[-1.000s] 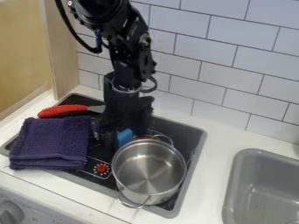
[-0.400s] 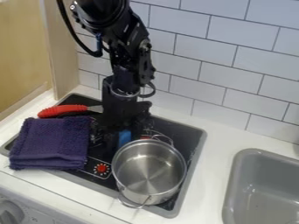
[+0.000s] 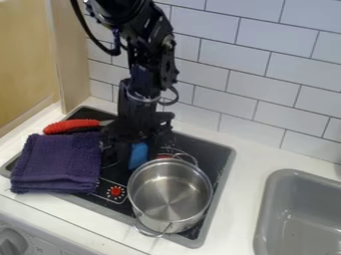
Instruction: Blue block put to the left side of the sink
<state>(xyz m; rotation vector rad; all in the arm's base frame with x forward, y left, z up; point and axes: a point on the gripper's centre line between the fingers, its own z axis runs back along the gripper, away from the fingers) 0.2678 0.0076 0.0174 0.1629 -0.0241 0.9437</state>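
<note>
The black gripper hangs straight down over the back middle of the stove, behind and to the left of the metal pot. At its lower end is the blue block, standing just left of the pot's rim and partly covered by the gripper. The grey sink lies at the right, set into the white counter.
The metal pot takes up the front right of the stove. A folded purple towel covers the left part, with a red-handled utensil behind it. A tiled wall rises behind.
The gripper has shifted slightly over the stove. More of the blue block shows now, a little farther left in the view. Pot, towel and red-handled utensil have stayed put.
</note>
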